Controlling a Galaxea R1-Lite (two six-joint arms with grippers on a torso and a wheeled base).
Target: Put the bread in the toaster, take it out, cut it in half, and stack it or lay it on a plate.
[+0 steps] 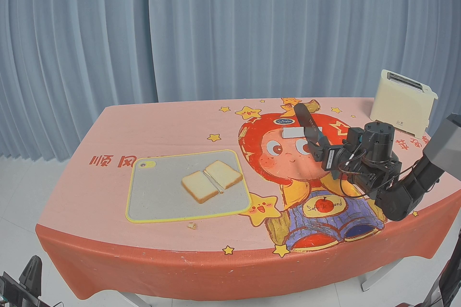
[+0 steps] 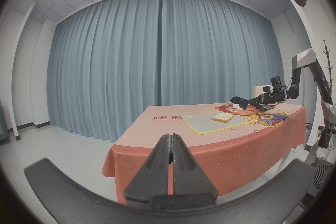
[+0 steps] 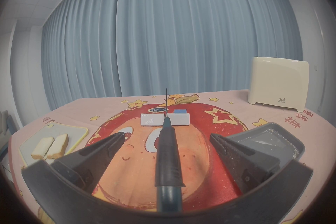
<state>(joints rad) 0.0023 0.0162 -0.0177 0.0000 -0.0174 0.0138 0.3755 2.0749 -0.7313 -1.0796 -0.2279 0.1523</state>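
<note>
**Item 1 – L tool** point(image 2: 170, 139): nearest cam, low at far L, well off the surface point(image 1: 144, 130). Tips pressed together, nothing in them.

**Item 2 – cutting board** point(image 1: 158, 193): grey w/ yellow rim, flat on L part of surface.

**Item 3 – bread, 2 pcs:** L half point(image 1: 200, 186) & R half point(image 1: 223, 174). Both flat on board's R part, side by side, thin gap btwn them along the cut.

**Item 4 – crumb** point(image 1: 192, 225): on the cloth just in front of board.

**Item 5 – white block** point(image 1: 294, 132): mid-surface, just beside the blade; prob. a knife rest.

**Item 6 – knife** point(image 1: 307, 123): resting on the block, blade pointing away from robot.

**Item 7 – R tool** point(image 3: 166, 137): open around the knife, not holding it. Handle runs btwn its fingers point(image 3: 101, 153), which stand apart either side.

**Item 8 – grey tray** point(image 3: 280, 151): just beside R tool, no bread on it. Prob. serves as the plate.

**Item 9 – toaster** point(image 1: 402, 104): far R corner, upright, no bread showing at slot.

**Progress (est.):** toasting, removal & halving look done. Left to do: both halves onto tray, stacked or laid.
</note>
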